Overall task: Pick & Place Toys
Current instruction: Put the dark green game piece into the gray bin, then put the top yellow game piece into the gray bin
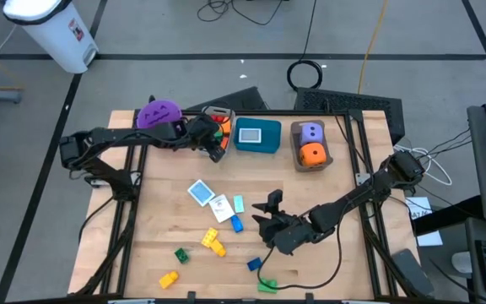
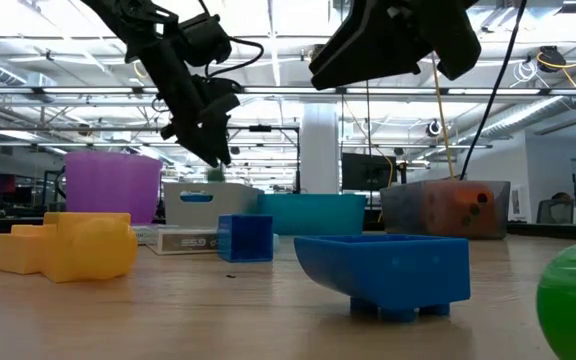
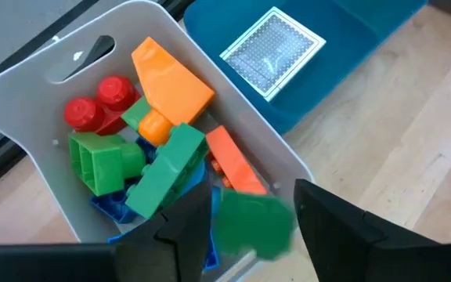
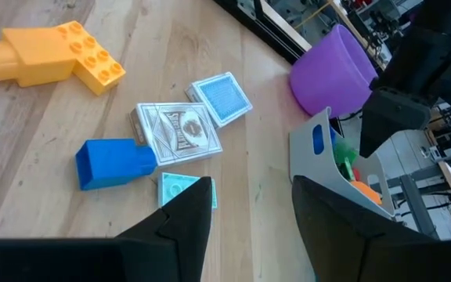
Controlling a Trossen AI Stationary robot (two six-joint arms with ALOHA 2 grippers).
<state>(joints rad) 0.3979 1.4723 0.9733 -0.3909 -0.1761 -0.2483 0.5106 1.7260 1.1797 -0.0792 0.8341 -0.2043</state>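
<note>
Left gripper point(image 3: 245, 227) hangs over the grey bin point(image 3: 22, 86) at the far side of the table, fingers parted, with a green brick point(image 3: 253, 223) blurred in the gap between them; whether the fingers touch it cannot be told. Below it the bin holds a heap of bricks: a red one point(image 3: 96, 106), an orange one point(image 3: 171, 78), a second orange one point(image 3: 233, 160), several green ones point(image 3: 100, 157) and blue ones underneath.

Right gripper point(image 4: 249, 204) hovers above the near middle of the table, fingers apart and holding nothing. On the wood just beyond its fingers lie a small teal card point(image 4: 174, 188), a blue brick point(image 4: 112, 163), a white card deck point(image 4: 178, 129) touching that brick, and a blue card point(image 4: 221, 95) against the deck's far corner. A yellow brick point(image 4: 49, 51) lies apart from them.

Seen from above, closer to the near edge are another yellow brick point(image 1: 168, 279), a dark green brick point(image 1: 180, 254), a small blue brick point(image 1: 254, 264) and a bright green piece point(image 1: 267, 285).

Along the far side stand the purple bucket point(image 1: 158, 113), the grey bin, a teal bin point(image 1: 257, 137) with a patterned card point(image 3: 272, 53) lying in it, and a brown bin point(image 1: 299, 160) holding a purple die point(image 1: 311, 132) and an orange die point(image 1: 313, 154).
</note>
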